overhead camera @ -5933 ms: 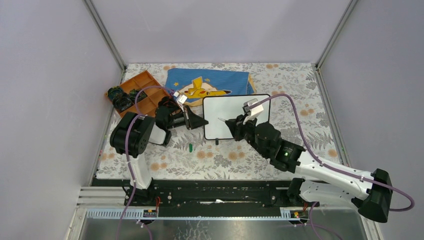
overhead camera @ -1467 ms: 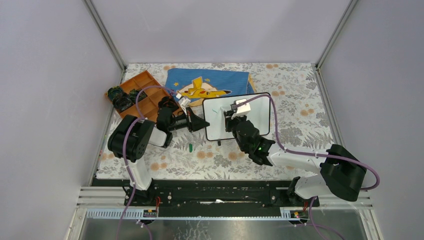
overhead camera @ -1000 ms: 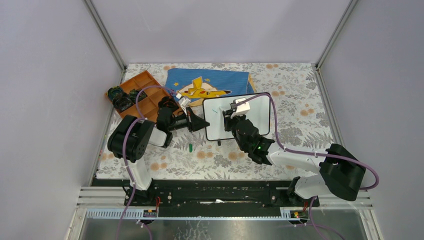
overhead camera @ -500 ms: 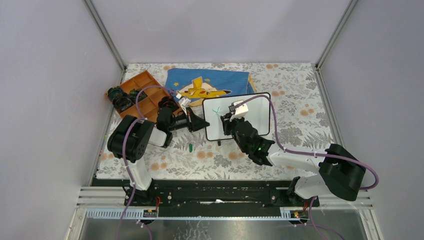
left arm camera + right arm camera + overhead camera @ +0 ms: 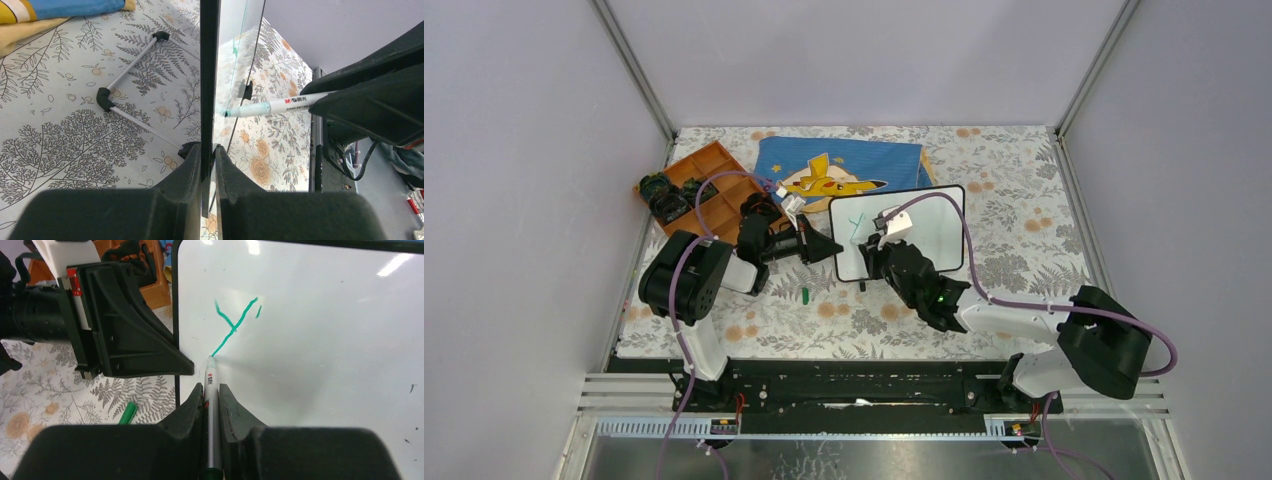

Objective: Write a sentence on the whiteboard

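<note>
The whiteboard (image 5: pixel 939 228) stands upright on the table, glossy white with a thin black frame. My left gripper (image 5: pixel 832 247) is shut on its left edge (image 5: pixel 209 75), one finger on each face. My right gripper (image 5: pixel 211 390) is shut on a grey marker (image 5: pixel 210 382), whose tip (image 5: pixel 212 359) touches the board near the left frame. Of the sentence, only a green "Y" (image 5: pixel 232 325) and a short dash beside it show, at the board's upper left (image 5: pixel 856 222). In the left wrist view the marker (image 5: pixel 280 105) meets the board face from the right.
A green marker cap (image 5: pixel 805 294) lies on the floral tablecloth below the left gripper. The blue Pikachu cloth (image 5: pixel 844 165) lies behind the board, and an orange compartment tray (image 5: pixel 709 190) sits at the back left. The board's wire stand and black feet (image 5: pixel 105 97) rest behind it.
The board was blank several seconds ago. Over the last second my right gripper slid down and left, drawing the long stroke of the "Y". The left gripper held still.
</note>
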